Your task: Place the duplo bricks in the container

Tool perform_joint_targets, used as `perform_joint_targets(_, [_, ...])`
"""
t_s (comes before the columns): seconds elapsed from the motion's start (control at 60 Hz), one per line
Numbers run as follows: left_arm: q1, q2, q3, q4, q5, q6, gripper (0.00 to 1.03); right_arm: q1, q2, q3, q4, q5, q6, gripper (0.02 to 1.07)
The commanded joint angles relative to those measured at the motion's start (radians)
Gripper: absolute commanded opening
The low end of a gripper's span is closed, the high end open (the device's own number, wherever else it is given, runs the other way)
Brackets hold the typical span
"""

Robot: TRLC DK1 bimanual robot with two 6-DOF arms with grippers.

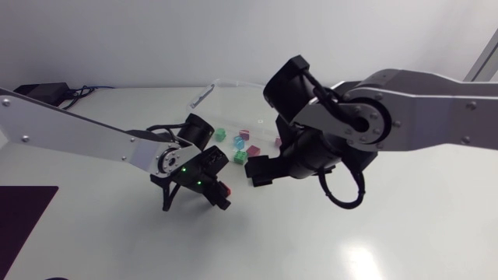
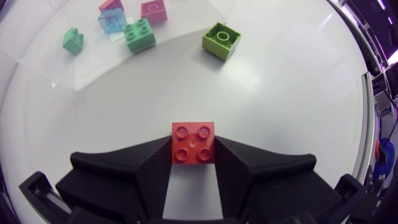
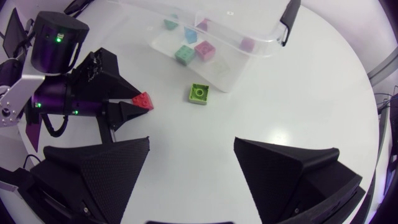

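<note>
My left pincer (image 2: 193, 155) pinches the red brick (image 2: 193, 142) by the tips only; shallow hold, could twist loose short of the container (image 2: 93, 65). Right pincer (image 3: 193, 154) spread, empty.

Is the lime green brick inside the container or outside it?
Outside: the lime green brick lies on the table beside the clear container, apart from the bricks inside it.

Bright overhead light; glare patch on the glossy worktop (image 1: 362, 257); shadows soft; wrist views bend strongly at their edges.
</note>
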Motion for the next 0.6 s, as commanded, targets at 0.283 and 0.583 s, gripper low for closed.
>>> perform_joint_targets(0.283, [0.115,-0.426,-0.055,-0.170,0.066,0.031,0.19,0.018,0.191,-0.082,0.170,0.006,0.045,1.00])
perform_joint_targets(0.583, [0.208,-0.558,-0.003,-0.272,0.121,0.044,0.19,0.009,0.355,-0.016,0.218,0.019,0.032,1.00])
